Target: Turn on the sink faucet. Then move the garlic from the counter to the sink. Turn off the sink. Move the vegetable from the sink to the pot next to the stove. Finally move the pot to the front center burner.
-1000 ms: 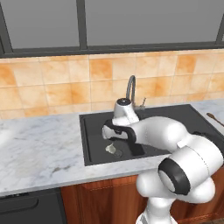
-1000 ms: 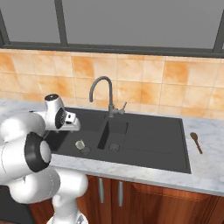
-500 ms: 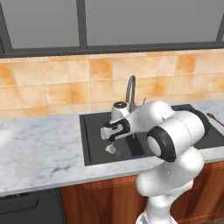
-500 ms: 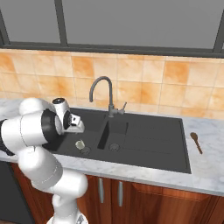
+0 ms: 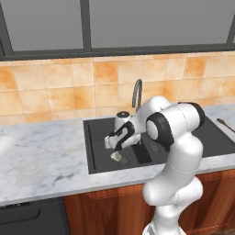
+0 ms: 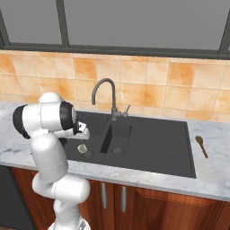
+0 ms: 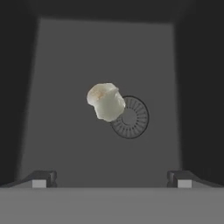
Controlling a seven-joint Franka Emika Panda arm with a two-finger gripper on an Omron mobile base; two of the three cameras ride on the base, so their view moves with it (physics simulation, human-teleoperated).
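White marble counter point(image 5: 41, 160) surrounds the black sink point(image 5: 94, 158), where the arm has swung in from the front edge to poise over the left basin. Its gripper point(image 5: 111, 143) hangs with jaws spread wide, empty, above the garlic point(image 7: 106, 101) lying against the drain point(image 7: 130, 117): I judge pickup comes next.

The white marble counter point(image 6: 211, 168) carries a wooden spoon point(image 6: 201, 146) beside the black sink point(image 6: 148, 139).
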